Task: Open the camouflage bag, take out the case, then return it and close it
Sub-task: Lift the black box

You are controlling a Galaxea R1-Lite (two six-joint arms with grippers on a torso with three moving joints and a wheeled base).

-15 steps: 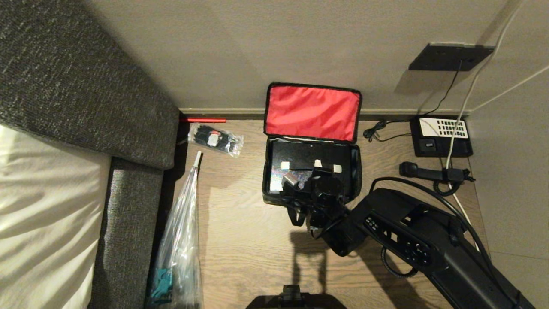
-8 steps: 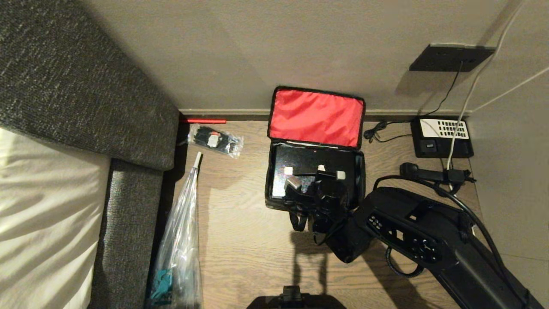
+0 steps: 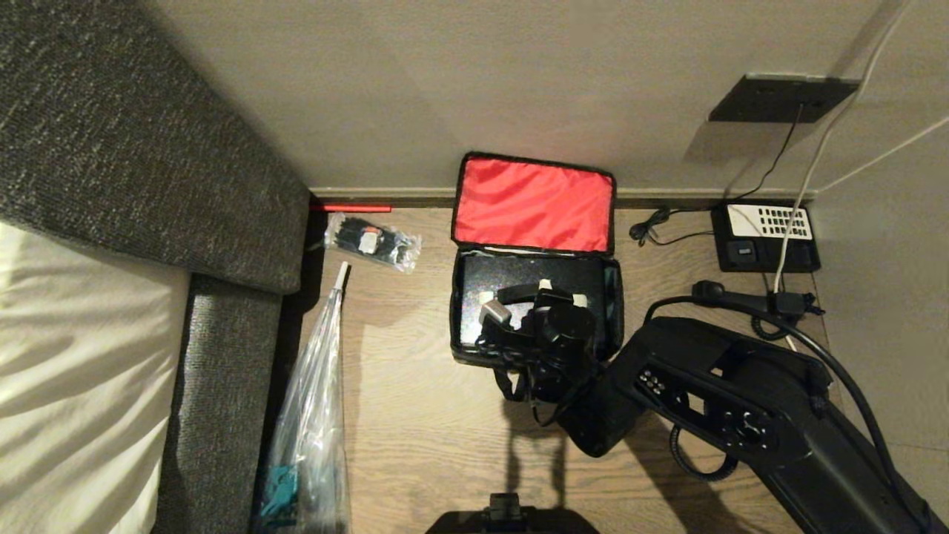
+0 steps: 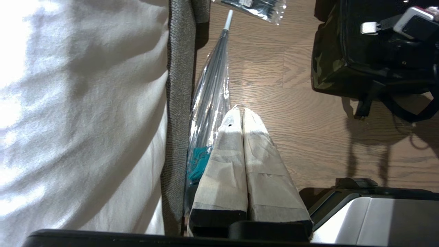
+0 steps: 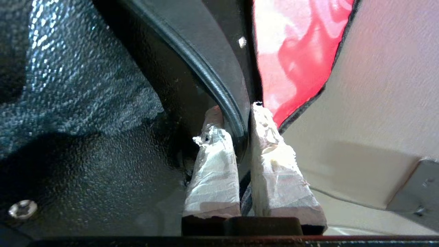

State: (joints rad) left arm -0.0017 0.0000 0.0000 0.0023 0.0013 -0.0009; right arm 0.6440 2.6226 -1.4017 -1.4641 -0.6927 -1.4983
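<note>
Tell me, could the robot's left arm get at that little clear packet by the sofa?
Probably yes: the left gripper hangs shut over bare wood floor, and only a wrapped umbrella lies beside the path to the clear packet.

Bulky black right arm (image 3: 741, 415) (looping black cable), pale tape-wrapped fingers (image 5: 212, 164).

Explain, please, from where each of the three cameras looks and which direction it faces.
Head view: high, facing down at the open camouflage bag by the wall; the right arm reaches in.
Left wrist view: behind the shut left gripper, parked in mid-air, facing the wooden floor beside the bed.
Right wrist view: behind the right gripper, inside the bag, pinching a black handle on the case.
Head and left wrist views share the bag and umbrella.
</note>
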